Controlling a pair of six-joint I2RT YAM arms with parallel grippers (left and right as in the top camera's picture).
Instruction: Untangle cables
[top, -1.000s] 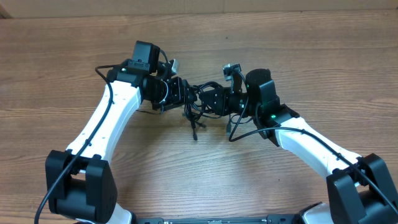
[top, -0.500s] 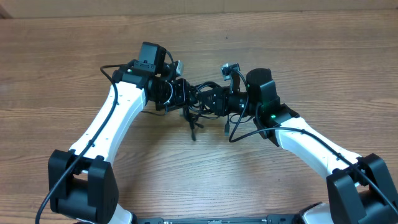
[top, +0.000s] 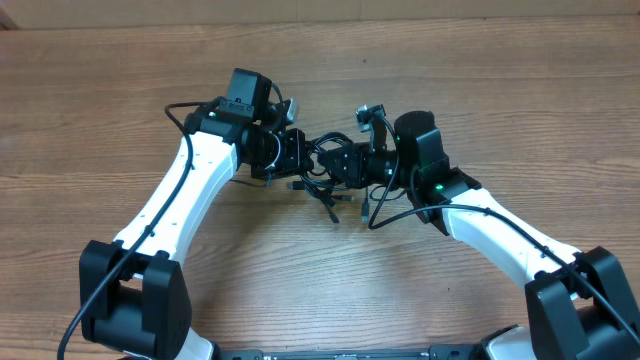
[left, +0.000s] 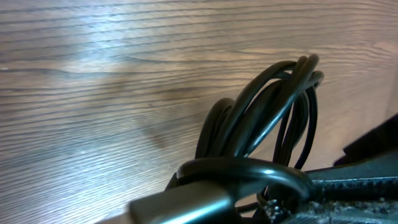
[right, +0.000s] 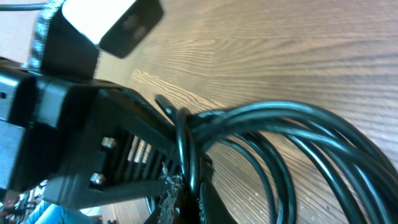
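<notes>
Overhead: cables (top: 322, 168) bunched in dark knot at frame centre, strung directly between left gripper (top: 298, 158) and right gripper (top: 345, 165), touching both; loose tails (top: 330, 205) hang from knot toward lower frame above wooden table (top: 500, 90)

Left wrist: cables (left: 267, 106) arch as tight multi-strand loop at right of frame, one strand wrapped across base, table (left: 93, 93) behind; jaws hidden, grip cannot tell

Right wrist: cables (right: 280, 137) sweep from lower right to centre, meeting left arm's black wrist block (right: 56, 112); own jaws unclear, cannot tell
</notes>
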